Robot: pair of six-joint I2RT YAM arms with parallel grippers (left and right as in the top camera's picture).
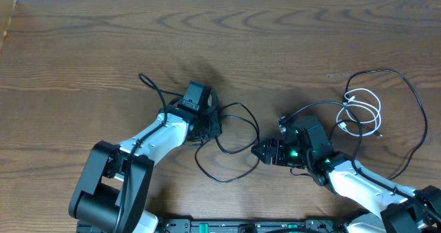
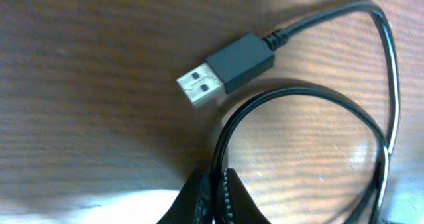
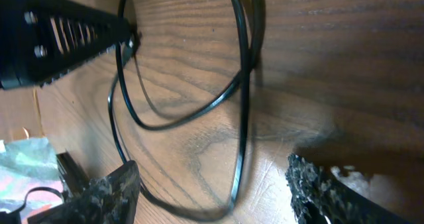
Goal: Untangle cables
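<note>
Across the wooden table [image 1: 275,40], long black cable [image 2: 305,89] looped between both arms, left gripper [image 2: 213,184] pinched tight on one loop beside its USB plug [image 2: 225,68], right gripper [image 3: 212,176] jaws apart over more loops, gripping nothing, white cable [image 1: 377,112] coiled near the right arm.

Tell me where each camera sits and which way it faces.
Overhead: above the table, facing straight down; shows left arm, right arm, black cable, white cable.
Left wrist: on the left arm, facing down; shut left tool pinches the black cable, USB plug ahead.
Right wrist: low, facing down at the tabletop at a slant; black cable loops ahead of the open right tool.
Shared: black cable in all three.
</note>
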